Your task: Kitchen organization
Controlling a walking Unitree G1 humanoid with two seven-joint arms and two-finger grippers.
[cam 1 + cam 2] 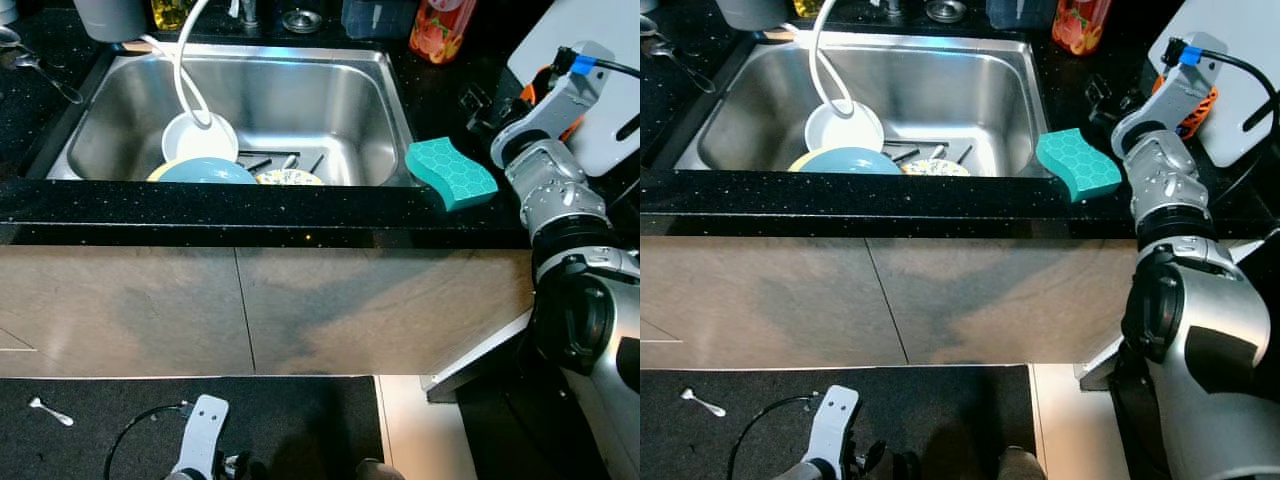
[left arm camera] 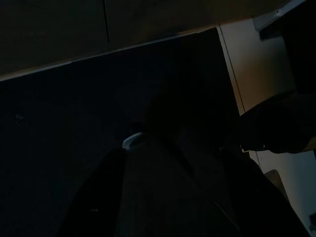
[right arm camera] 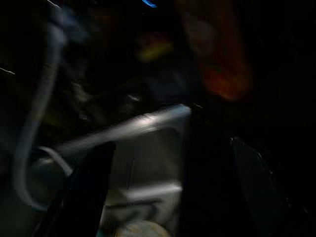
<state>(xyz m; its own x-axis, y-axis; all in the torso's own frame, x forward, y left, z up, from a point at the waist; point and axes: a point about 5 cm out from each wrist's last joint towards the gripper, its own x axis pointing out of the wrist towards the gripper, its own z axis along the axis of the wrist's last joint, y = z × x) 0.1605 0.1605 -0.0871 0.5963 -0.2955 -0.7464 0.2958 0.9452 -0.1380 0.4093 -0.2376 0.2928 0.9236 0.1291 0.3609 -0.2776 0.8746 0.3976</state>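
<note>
The right claw (image 1: 478, 108) is raised over the black worktop (image 1: 250, 205) just right of the sink (image 1: 395, 110), fingers spread wide around nothing. A teal sponge (image 1: 452, 172) lies at the worktop's front edge, beside the sink's right rim. Bowls (image 1: 200, 140) and plates sit in the sink. The left claw (image 1: 865, 460) hangs low by the floor; its opening cannot be told.

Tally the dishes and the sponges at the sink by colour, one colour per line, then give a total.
White: 1, the bowl in the sink
Blue: 1, the plate
Yellow patterned: 1, the dish
Teal: 1, the sponge on the counter
Yellow: 1, the dish under the blue plate
Total: 5
</note>
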